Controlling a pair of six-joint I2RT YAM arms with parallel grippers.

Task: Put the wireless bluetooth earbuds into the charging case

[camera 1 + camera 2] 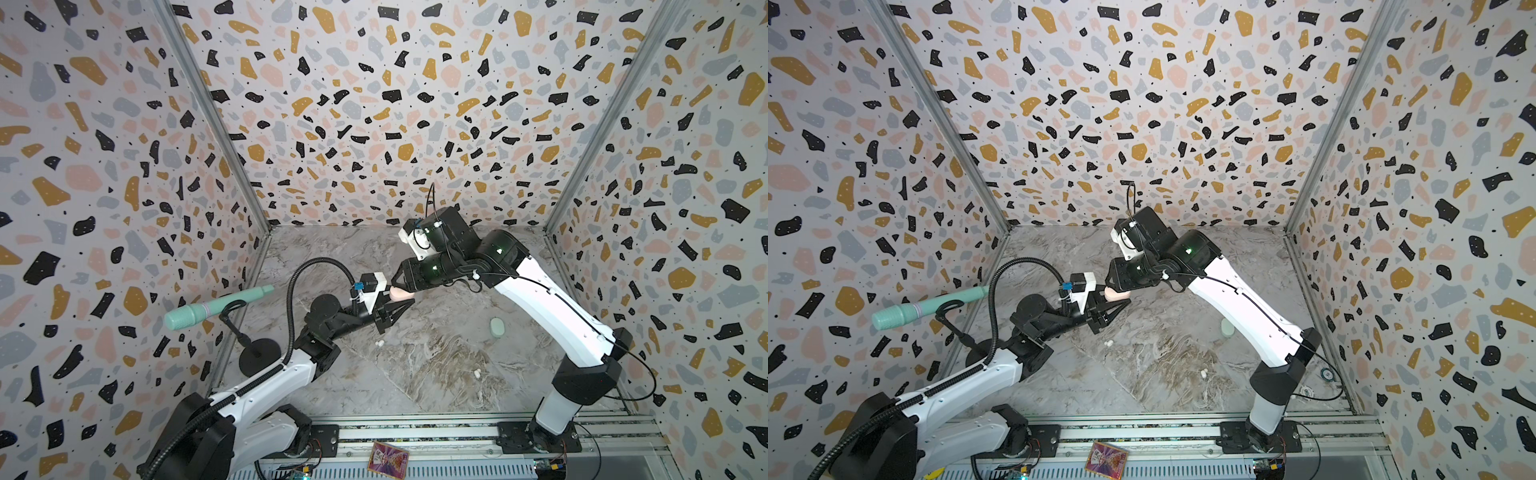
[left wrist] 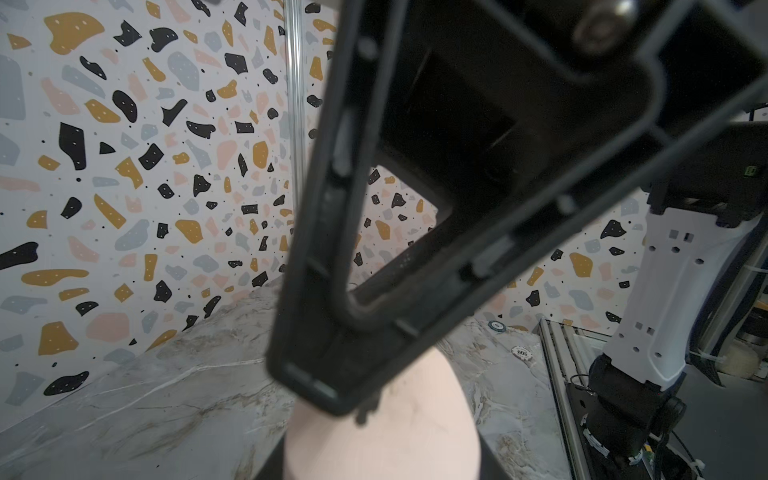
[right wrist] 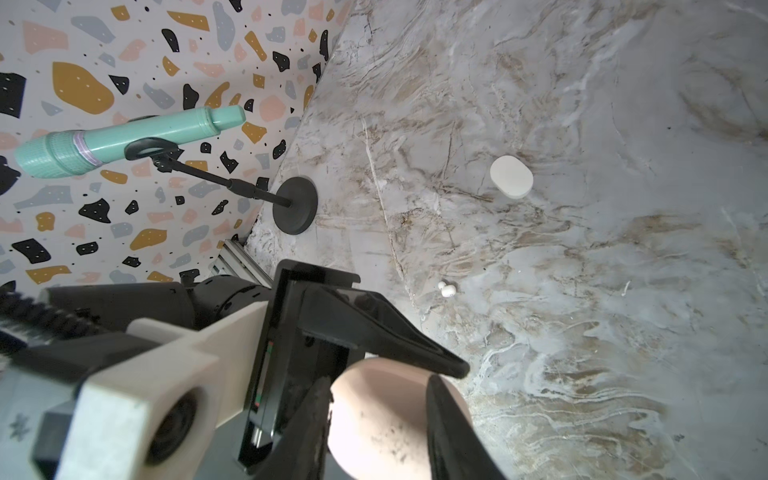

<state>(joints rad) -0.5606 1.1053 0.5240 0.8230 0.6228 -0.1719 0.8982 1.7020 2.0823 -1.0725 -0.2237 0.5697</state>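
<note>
left end effector (image 1: 406, 300) pinches the pink case (image 1: 401, 294); white earbuds (image 1: 379, 343) lie on the desk (image 1: 415, 382), uninserted.

A white chip (image 2: 521, 353) reads "500", upside down in the left wrist view; it lies at four o'clock on the table (image 1: 1142, 374). Print on the card (image 1: 1105, 457) is unreadable.
</note>
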